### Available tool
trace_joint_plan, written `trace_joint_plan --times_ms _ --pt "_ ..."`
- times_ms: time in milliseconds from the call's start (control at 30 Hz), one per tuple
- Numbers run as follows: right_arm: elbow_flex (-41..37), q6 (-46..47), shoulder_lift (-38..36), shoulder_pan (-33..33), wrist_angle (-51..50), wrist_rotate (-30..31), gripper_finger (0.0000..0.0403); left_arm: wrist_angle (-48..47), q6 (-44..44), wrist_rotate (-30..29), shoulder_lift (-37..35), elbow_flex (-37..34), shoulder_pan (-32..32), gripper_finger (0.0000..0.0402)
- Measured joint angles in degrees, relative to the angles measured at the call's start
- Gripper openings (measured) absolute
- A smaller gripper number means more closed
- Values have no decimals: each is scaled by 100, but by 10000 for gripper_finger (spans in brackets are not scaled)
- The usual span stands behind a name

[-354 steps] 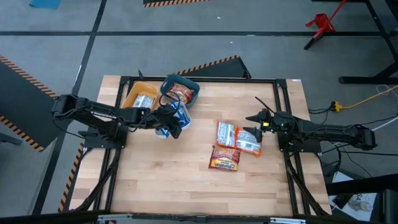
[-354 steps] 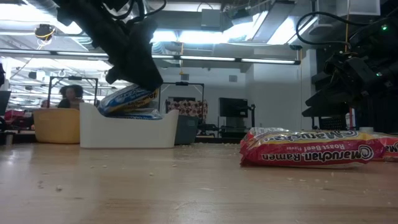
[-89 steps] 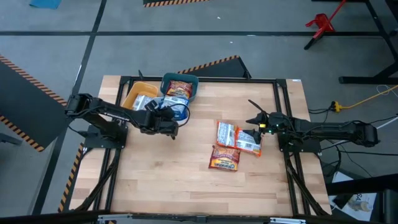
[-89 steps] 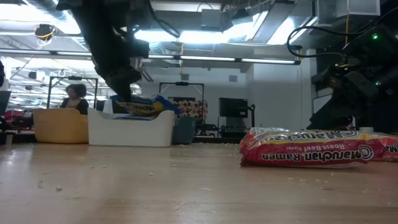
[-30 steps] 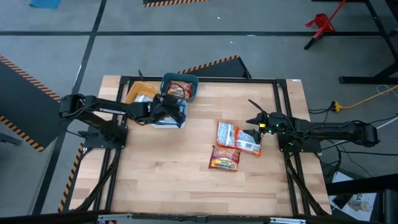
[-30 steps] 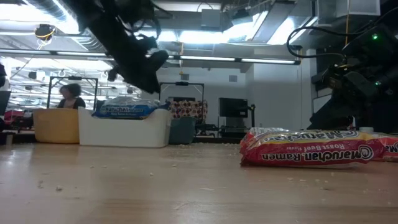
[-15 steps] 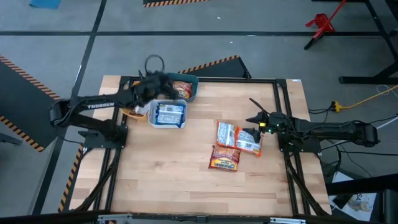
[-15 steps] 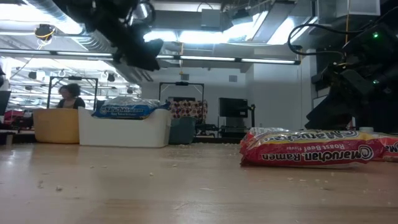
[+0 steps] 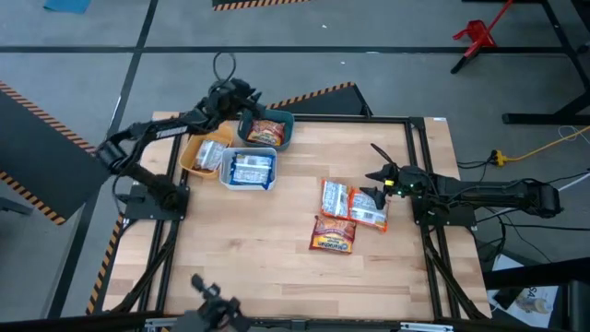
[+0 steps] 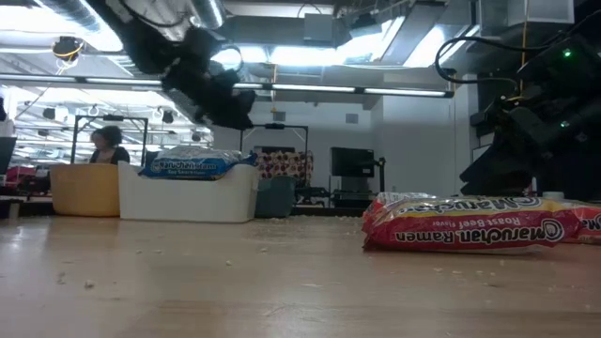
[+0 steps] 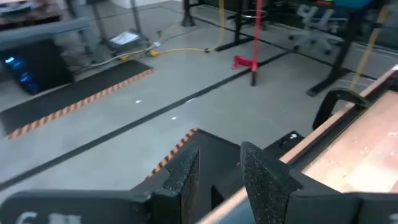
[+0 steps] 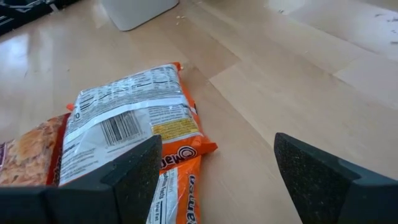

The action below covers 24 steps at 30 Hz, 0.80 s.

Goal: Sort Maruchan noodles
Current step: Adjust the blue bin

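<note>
**Loose packets lay before the right gripper**

The right gripper (image 9: 371,187) hovered with fingers spread wide, empty, just beside three crinkly plastic noodle packets (image 9: 347,214) on the wooden table (image 9: 277,267). The left gripper (image 9: 241,96), fingers narrowly parted and holding nothing, hung beyond the teal bin (image 9: 268,132). A blue-white packet (image 9: 249,170) filled the white bin (image 9: 224,171).

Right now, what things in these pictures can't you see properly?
- Yellow bin, high view: the left arm crosses it, hiding part of its inside.
- Teal bin, low view: partly hidden behind the white bin.
- Loose noodle packets, low view: the front red packet hides the others.
- Left tool, left wrist view: it looks off the table, so no packets show.
- Right tool, low view: lost in dark arm parts.
</note>
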Motion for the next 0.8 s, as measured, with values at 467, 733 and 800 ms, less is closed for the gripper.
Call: trace_joint_plan --times_ms 467,733,800 --pt "0 81 -2 2 -42 38 296 -1533 589 835 2391 3002 -3 111" --pt "0 81 0 0 -51 38 296 -2538 985 852 3055 3753 -143 111" --pt "0 83 0 1 -52 38 296 -2571 1048 897 3105 3752 -144 111"
